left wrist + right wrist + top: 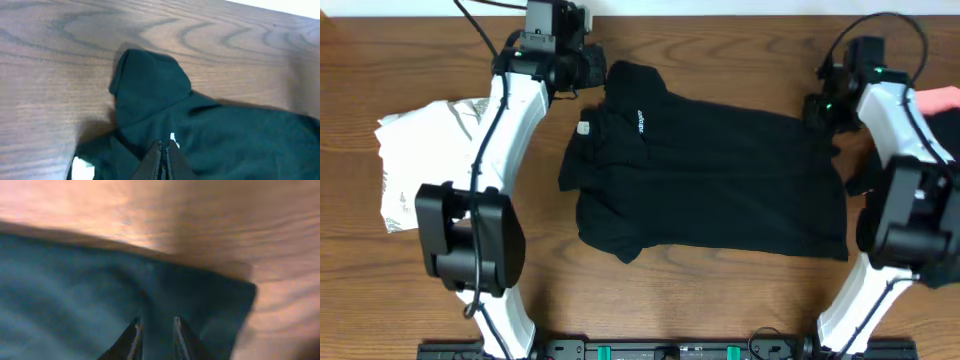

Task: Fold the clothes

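Only overhead shows white garment (415,160); left gripper (162,147) jaws pressed together, right gripper (155,324) slightly parted over black shirt (720,180)

The shirt (720,180) is plain black with a small white logo (642,121) and a white label (584,128); the wrist views tint it dark teal. The garment (415,160) is white with grey print. The cloth (942,100) is pink. The table (720,300) is brown wood grain. The arms (515,120) are white and black.
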`<action>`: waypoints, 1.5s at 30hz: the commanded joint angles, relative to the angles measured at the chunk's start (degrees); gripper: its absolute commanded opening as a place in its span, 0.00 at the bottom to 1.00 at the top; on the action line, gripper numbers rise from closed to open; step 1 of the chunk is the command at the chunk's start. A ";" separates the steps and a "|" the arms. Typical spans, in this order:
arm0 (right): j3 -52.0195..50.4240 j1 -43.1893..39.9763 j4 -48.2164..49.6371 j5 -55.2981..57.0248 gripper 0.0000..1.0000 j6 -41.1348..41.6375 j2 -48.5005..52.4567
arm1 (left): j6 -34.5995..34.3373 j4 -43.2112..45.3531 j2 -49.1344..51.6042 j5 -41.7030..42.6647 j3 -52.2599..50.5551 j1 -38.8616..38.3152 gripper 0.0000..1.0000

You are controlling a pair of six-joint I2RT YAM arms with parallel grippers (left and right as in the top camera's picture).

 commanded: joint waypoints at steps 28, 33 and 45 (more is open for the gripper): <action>5.14 -2.38 -5.55 1.40 0.36 1.20 1.42 | 1.99 -4.22 1.36 -0.09 -0.37 0.50 0.06; 5.09 -2.40 -7.63 3.65 0.35 2.16 1.42 | 1.99 -4.94 1.36 -0.09 -0.37 0.52 0.06; 5.09 -4.63 -10.12 3.21 0.29 6.10 1.42 | 1.99 -5.66 1.36 -0.07 -0.37 0.50 0.06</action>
